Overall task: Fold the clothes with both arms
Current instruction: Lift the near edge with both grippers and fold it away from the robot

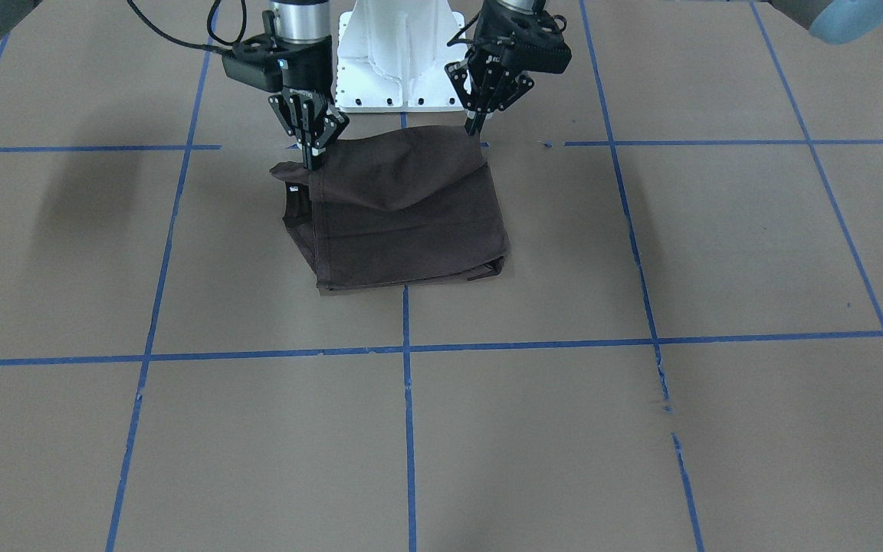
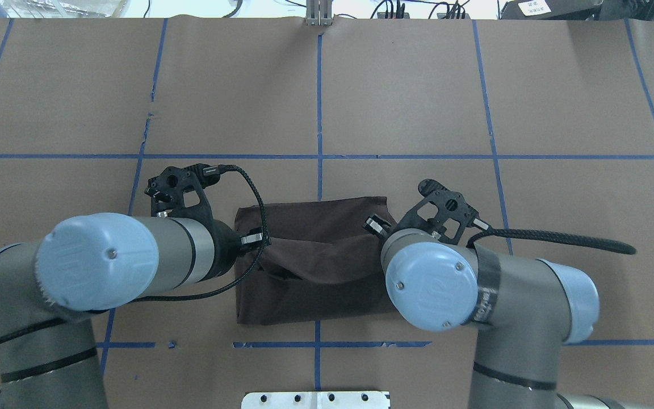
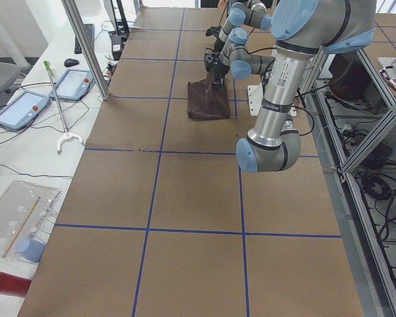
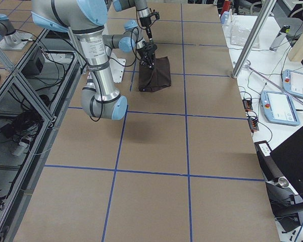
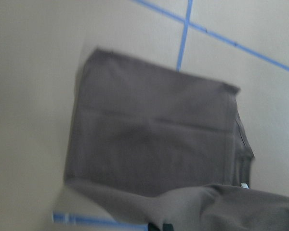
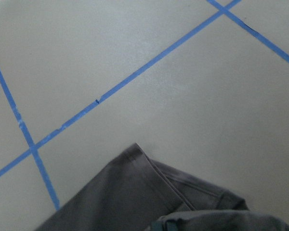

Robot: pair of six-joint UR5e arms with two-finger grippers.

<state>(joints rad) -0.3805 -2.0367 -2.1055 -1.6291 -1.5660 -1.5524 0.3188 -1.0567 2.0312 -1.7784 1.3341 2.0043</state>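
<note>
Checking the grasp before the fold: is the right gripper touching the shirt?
Touching. The front-facing view shows the right gripper pinching a raised corner of the T-shirt.

The left jaws and right jaws pinch the T-shirt's (image 1: 403, 222) raised corners.

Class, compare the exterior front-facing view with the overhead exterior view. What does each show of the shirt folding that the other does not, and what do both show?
Only the front-facing view shows the fingertips of the right gripper and left gripper, each closed on the T-shirt's raised edge nearest the robot.

Only the overhead view shows the left arm and right arm from above, with their blue joint caps; their bulk hides those fingertips. It also shows cables beyond the table.

Both show the folded brown shirt on the brown table, which is crossed by blue tape lines.
</note>
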